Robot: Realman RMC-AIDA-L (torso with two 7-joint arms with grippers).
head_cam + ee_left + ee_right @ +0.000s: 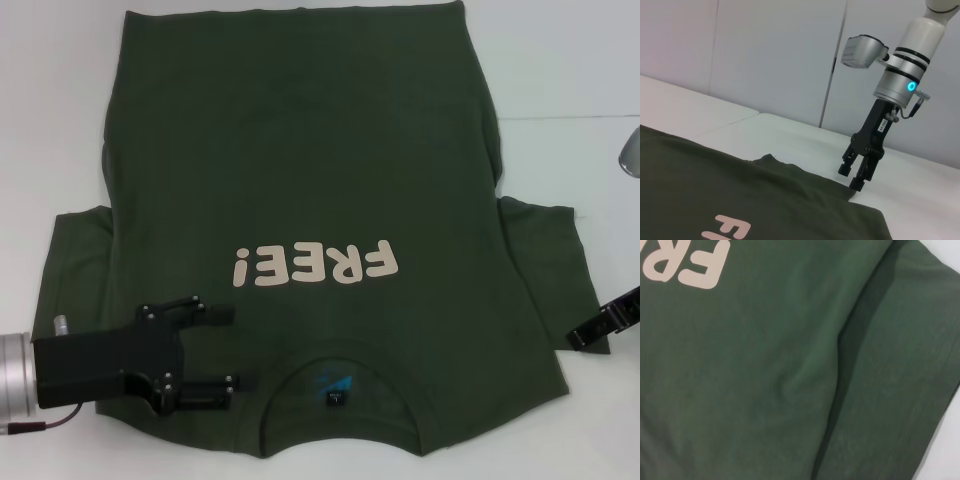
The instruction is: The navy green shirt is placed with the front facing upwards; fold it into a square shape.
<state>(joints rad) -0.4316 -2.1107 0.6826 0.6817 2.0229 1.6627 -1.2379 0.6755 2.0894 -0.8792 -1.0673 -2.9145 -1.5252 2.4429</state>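
Lying flat: shirt (310, 180), front up, collar nearest the robot, on the white counter (60, 100).
Left end effector (222, 347): fingers apart, hovering over the shoulder beside the collar.
Right end effector (856, 177): fingers fully apart, hanging at the right sleeve's edge.

Parts out of sight.
Right gripper (603, 325) fingertips possibly beyond frame.
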